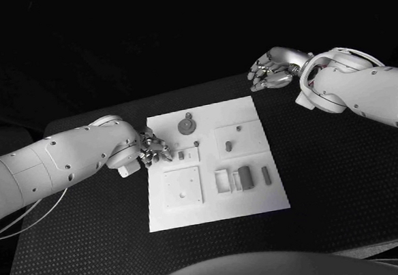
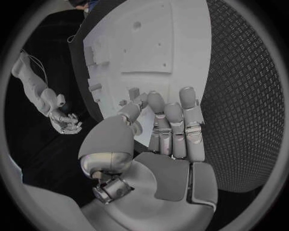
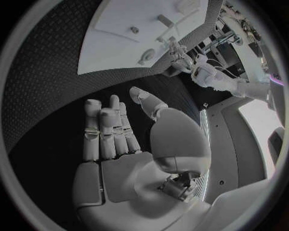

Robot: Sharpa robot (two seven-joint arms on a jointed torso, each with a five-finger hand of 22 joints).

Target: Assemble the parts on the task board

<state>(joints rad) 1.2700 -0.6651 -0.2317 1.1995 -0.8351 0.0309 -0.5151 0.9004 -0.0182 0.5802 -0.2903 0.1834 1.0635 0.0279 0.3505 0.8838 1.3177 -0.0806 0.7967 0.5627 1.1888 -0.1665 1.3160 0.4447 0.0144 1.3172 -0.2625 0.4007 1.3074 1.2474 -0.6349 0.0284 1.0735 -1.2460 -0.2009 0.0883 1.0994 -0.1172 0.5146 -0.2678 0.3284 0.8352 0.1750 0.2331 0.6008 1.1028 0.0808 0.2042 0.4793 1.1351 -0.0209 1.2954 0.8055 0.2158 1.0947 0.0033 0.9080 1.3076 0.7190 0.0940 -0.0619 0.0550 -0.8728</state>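
A black table (image 1: 343, 180) is seen under darkness, with the white task board (image 1: 217, 200) at frame centre. Small grey parts (image 1: 243, 177) lie on it. At its left edge the left hand (image 1: 153, 149) is held with fingers nearly closed, seemingly on a small part. Upper right, the right hand (image 1: 271, 69) hangs empty, fingers loosely spread.

My head camera looks down from above onto the black table (image 1: 353, 179), with the white task board (image 1: 256, 195) near the middle of the frame and both arms entering from the sides. The left wrist camera sits right behind the left hand (image 2: 165, 130) — close, facing along the fingers toward the board's edge. The right wrist camera sits behind the right hand (image 3: 120, 139), farther off, facing over the table toward the board. All three share the board; each wrist view also catches the opposite hand.
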